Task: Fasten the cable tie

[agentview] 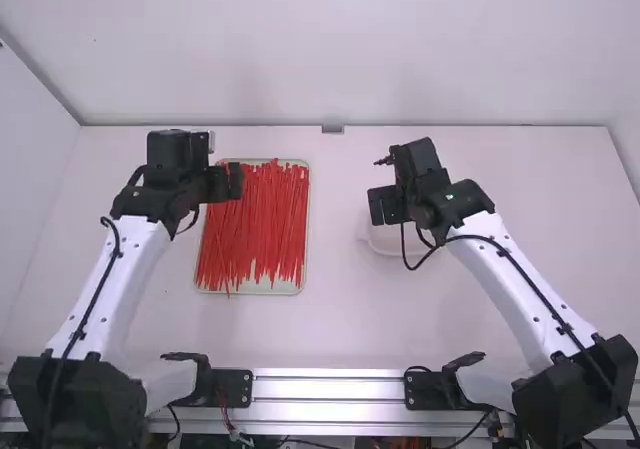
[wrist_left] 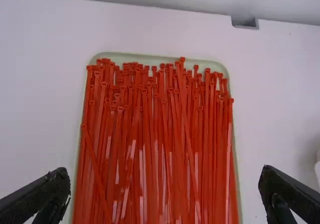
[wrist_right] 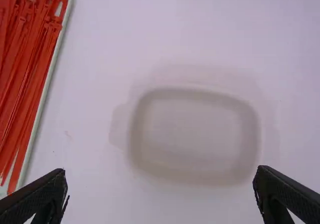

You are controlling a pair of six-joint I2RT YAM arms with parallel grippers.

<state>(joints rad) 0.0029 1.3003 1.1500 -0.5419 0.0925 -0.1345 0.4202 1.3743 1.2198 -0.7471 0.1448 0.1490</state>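
Observation:
A heap of red cable ties (agentview: 258,224) (wrist_left: 160,144) lies lengthwise on a pale green tray (agentview: 301,285) (wrist_left: 220,64) left of the table's middle. My left gripper (agentview: 232,182) (wrist_left: 165,204) hangs above the tray's left part, fingers spread wide, with nothing between them. My right gripper (agentview: 388,191) (wrist_right: 162,199) hovers open over a shallow white container (wrist_right: 192,134) (agentview: 380,243) to the right of the tray, holding nothing. The tray's edge and some cable ties (wrist_right: 25,54) show at the side of the right wrist view.
The white table (agentview: 480,299) has bare surface in front of the tray and to the far right. A small grey bracket (agentview: 333,127) (wrist_left: 245,22) sits at the back wall.

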